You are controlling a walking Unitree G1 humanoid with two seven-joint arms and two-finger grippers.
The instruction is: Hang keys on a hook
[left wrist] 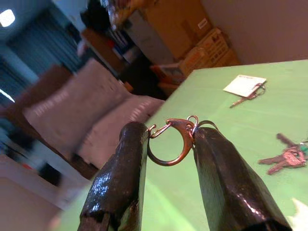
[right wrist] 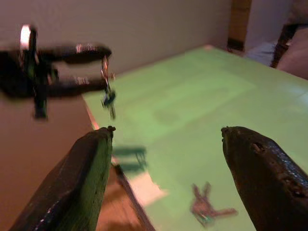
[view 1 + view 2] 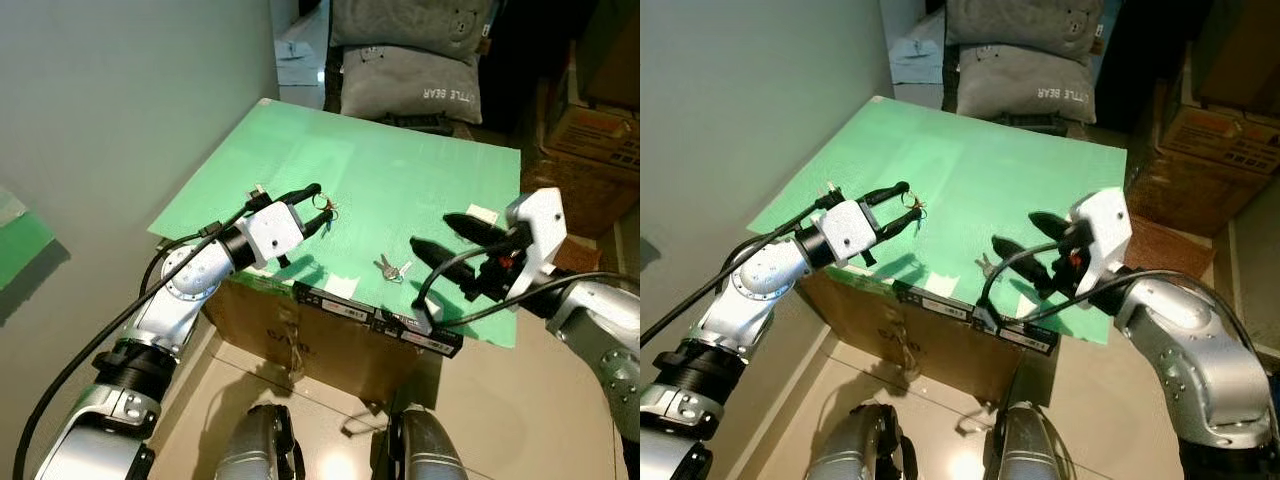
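While the left gripper [image 1: 168, 139] pinches a small copper clasp [image 1: 173, 142] above the green table [image 3: 400, 170], the right gripper [image 3: 450, 255] hovers wide open, empty, over the keys [image 3: 392, 268]; light, rigid, slippery, so grab the ring.

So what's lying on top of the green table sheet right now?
On the green sheet lie a loose bunch of silver keys near the front edge and a white tag with a key farther right. The right gripper partly hides that tag.
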